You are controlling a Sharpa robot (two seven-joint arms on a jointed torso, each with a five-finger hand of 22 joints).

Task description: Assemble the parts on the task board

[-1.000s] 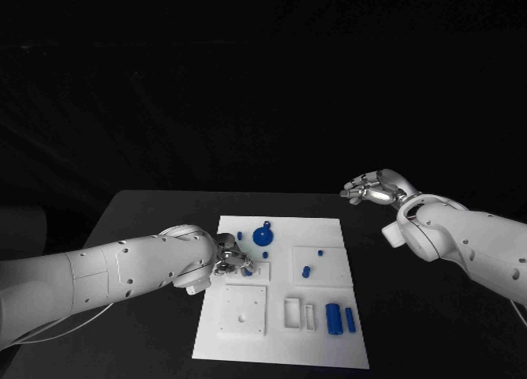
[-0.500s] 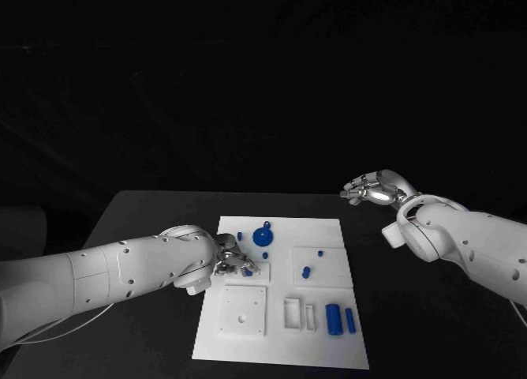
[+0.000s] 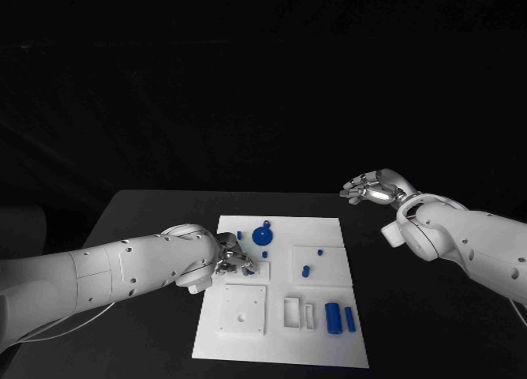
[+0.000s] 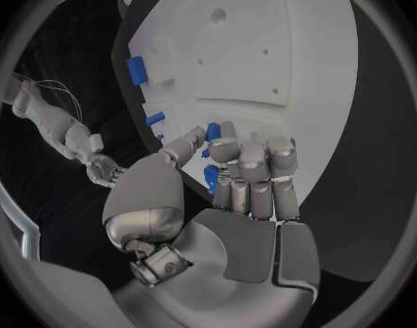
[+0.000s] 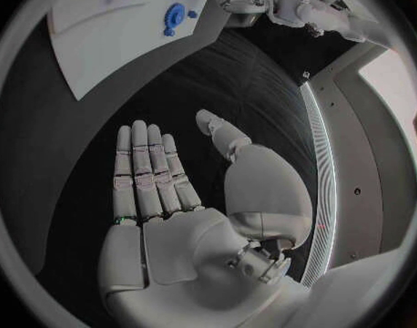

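1. The left hand [image 3: 230,260] hovered over the left-centre of the task board [image 3: 320,347], its fingers curled over a small blue part [image 4: 211,175]; whether it truly gripped the piece I could not tell.
2. The right hand [image 3: 371,189] waited at the middle right, off the board, flat and empty, likely to stay clear.
3. A blue disc [image 3: 263,235] lay near the board's top edge and two blue cylinders [image 3: 340,317] at its lower right.

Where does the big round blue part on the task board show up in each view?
Head view: the round blue part sits near the task board's far edge, just past the left hand.
Right wrist view: it lies at, on the board, beyond the open right hand.
Left wrist view: I cannot pick it out.
Shared landmark: the white board.
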